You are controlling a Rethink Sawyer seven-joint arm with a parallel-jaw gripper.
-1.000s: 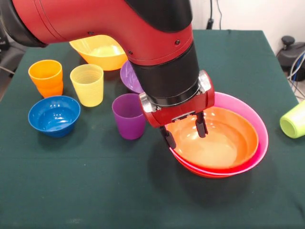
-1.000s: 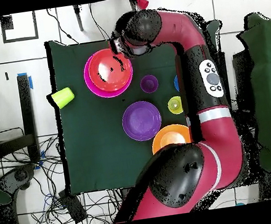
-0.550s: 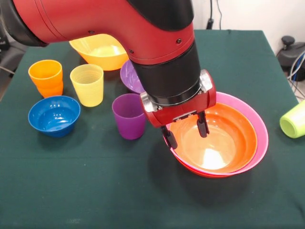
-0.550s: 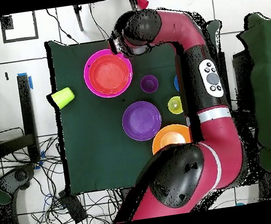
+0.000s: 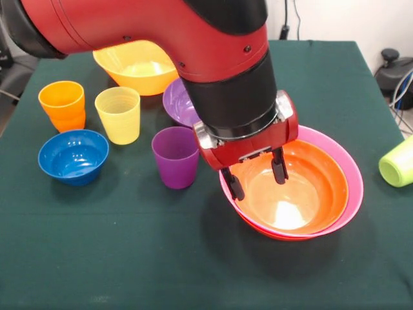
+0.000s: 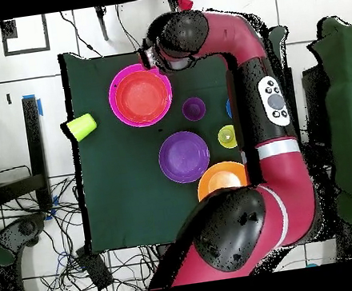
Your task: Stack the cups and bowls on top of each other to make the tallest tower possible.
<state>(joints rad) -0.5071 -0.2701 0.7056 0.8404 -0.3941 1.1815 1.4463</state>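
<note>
The gripper [image 5: 256,177] hangs with its two black fingers spread apart and nothing between them: one finger sits just outside the near-left rim of the nested bowls, the other over the inside of the red-orange bowl [image 5: 303,194]. That bowl lies inside the pink bowl [image 5: 352,171], and a second red-orange rim shows under the pink one at 6 o'clock of the pile. This pile stands at about 4 o'clock from the table's middle in the front view.

Judging by that straddle, the step in hand is either letting go of the rim or taking it. To do it well, lift straight up so neither finger drags the rim and skews the nest; the glossy plastic looks slippery, so a sideways pull could slide the whole pile.

For the next piece, the purple cup [image 5: 175,157] stands upright at 9 o'clock of the pile, just beside the gripper, and the purple bowl [image 5: 177,100] lies behind it, partly hidden by the arm. The yellow cup [image 5: 118,115], orange cup [image 5: 62,104], blue bowl [image 5: 73,155] and yellow-orange bowl [image 5: 137,64] stand toward 10 o'clock, well apart from the pile. The lime green cup [image 5: 398,161] lies tipped on its side at 3 o'clock

No brand, label or writing can be read anywhere
</note>
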